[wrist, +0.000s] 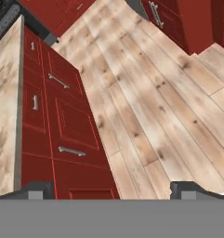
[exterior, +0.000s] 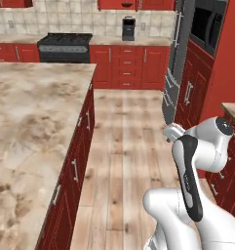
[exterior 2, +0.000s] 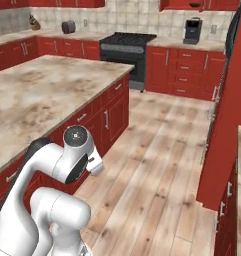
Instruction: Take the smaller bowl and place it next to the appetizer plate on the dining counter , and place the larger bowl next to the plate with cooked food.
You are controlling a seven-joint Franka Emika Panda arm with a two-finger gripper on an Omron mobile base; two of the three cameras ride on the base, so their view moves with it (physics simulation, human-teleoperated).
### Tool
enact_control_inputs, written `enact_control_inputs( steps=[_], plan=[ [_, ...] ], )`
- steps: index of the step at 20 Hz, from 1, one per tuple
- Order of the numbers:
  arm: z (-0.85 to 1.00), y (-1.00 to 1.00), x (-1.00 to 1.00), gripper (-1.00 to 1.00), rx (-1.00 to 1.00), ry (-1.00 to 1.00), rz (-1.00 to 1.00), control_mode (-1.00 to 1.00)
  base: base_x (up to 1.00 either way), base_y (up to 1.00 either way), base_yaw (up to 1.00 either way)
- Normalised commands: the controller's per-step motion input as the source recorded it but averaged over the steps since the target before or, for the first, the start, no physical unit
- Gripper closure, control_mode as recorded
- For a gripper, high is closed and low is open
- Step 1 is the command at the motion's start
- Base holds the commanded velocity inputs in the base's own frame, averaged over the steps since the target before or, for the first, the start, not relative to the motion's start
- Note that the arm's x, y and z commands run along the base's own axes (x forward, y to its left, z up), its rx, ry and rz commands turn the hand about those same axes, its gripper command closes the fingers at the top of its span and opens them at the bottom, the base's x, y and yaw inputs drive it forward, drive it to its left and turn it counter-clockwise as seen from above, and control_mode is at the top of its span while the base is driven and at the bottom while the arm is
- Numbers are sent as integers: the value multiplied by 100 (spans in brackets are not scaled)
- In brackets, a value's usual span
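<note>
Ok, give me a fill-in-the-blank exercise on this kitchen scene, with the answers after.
1. The island has a marbled stone top and cabinets coloured ____.
2. The floor is made of ____ planks.
3. Against the far wall, the coffee machine stands to the ____ of the black stove.
4. The gripper, aimed down at the floor, has its jaws ____.

Missing words: red; wooden; right; open

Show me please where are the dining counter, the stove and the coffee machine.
dining counter (exterior: 31, 112): left base view, on its bare marbled top.
stove (exterior 2: 124, 42): right base view, on its dark front below the burners.
coffee machine (exterior: 128, 28): left base view, on its dark body.
</note>
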Motion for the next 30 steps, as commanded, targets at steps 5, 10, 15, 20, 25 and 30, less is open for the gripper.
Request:
enact_control_inputs(
  steps=[5, 10, 15, 20, 25, 30],
  plan=[
    [0, 0, 0, -100, 0, 0, 0, 100, 100, -7, 0],
    [0, 0, 0, -100, 0, 0, 0, 100, 100, 0, -1],
    [0, 0, 0, -100, 0, 0, 0, 100, 100, 0, 0],
    [0, 0, 0, -100, 0, 0, 0, 100, 100, 0, 4],
    [0, 0, 0, -100, 0, 0, 0, 100, 100, 1, -7],
    [0, 0, 0, -100, 0, 0, 0, 100, 100, 27, -21]
  ],
)
